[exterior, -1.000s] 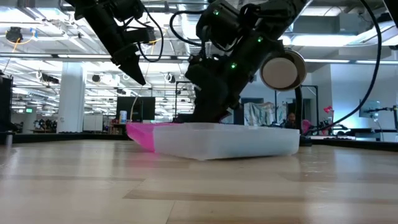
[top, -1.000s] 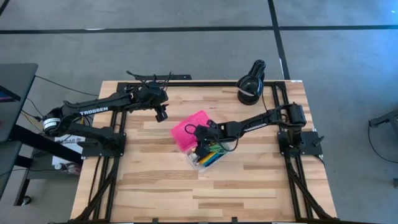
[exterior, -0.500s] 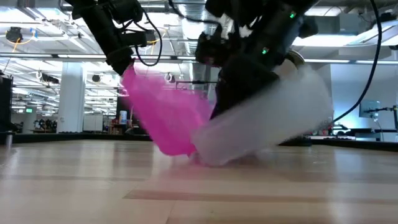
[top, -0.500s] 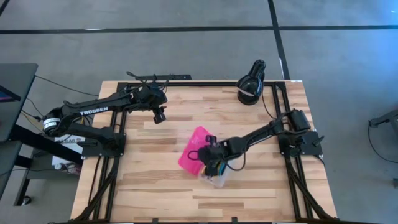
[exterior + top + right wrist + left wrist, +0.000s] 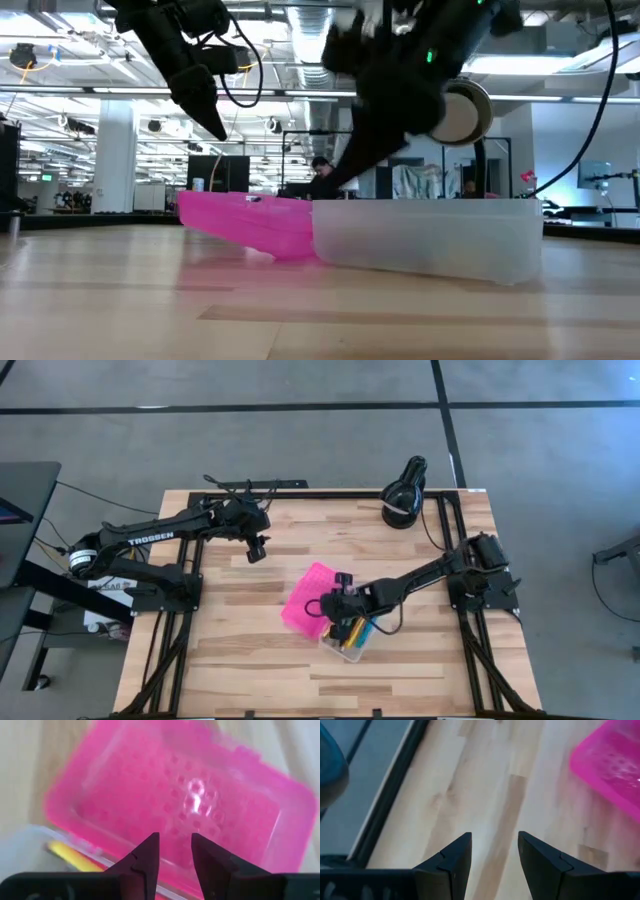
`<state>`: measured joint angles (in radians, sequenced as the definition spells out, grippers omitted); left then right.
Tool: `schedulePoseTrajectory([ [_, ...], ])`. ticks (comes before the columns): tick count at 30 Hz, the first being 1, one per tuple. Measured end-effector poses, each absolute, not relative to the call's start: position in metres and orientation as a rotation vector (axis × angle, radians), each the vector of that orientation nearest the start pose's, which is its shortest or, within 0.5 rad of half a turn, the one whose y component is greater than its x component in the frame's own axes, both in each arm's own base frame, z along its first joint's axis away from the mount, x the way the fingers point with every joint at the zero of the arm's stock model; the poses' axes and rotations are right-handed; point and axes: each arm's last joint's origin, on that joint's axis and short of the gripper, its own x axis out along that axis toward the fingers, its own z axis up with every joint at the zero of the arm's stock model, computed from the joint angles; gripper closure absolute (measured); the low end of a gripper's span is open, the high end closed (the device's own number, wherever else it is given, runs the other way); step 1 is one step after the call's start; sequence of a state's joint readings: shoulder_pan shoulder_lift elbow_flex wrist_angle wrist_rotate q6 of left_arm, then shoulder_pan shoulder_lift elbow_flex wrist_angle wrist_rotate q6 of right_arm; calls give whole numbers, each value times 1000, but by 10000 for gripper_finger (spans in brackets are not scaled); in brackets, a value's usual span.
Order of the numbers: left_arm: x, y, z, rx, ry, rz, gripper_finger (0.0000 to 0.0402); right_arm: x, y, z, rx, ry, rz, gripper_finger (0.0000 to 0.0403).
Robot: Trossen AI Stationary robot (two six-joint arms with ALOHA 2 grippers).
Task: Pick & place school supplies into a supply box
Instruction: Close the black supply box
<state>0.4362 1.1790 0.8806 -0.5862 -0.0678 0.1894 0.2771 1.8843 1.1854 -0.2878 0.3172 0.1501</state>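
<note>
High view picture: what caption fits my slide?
Right gripper hovers open over the pencil-filled supply box, pink lid flat.

- The table [image 5: 260, 650] is pale wood in planks, smooth with a light sheen.
- The supply box [image 5: 425, 235] has a frosted, translucent plastic base.
- Its pink lid [image 5: 190, 805], ahead of the right jaws, is glossy plastic, dimpled.

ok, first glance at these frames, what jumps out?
The bright pink lid of the open supply box, lying flat mid-table, with coloured pens showing in the clear base. The right gripper hangs right over the box, jaws apart and holding nothing. The left gripper waits open above bare wood toward the table's far left, and a black lamp-like object sits at the far right corner.
</note>
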Motion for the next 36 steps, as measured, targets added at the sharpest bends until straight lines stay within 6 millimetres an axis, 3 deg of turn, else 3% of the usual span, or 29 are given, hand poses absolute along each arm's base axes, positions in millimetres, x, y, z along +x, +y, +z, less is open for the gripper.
schedulePoseTrajectory([
  [8, 213, 92, 250, 62, 904, 250, 246, 326, 134, 213, -123, 891, -115, 296],
  [12, 211, 86, 230, 87, 916, 193, 246, 299, 158, 218, -96, 940, -161, 296],
  [16, 210, 84, 218, 89, 917, 186, 246, 276, 179, 213, -50, 993, -203, 296],
  [21, 213, 77, 217, 73, 901, 175, 246, 258, 203, 198, -8, 1026, -259, 296],
  [27, 220, 65, 219, 108, 862, 159, 246, 249, 223, 161, -27, 1103, -324, 296],
  [36, 224, 60, 222, 112, 831, 170, 246, 239, 223, 130, -85, 1172, -498, 296],
])
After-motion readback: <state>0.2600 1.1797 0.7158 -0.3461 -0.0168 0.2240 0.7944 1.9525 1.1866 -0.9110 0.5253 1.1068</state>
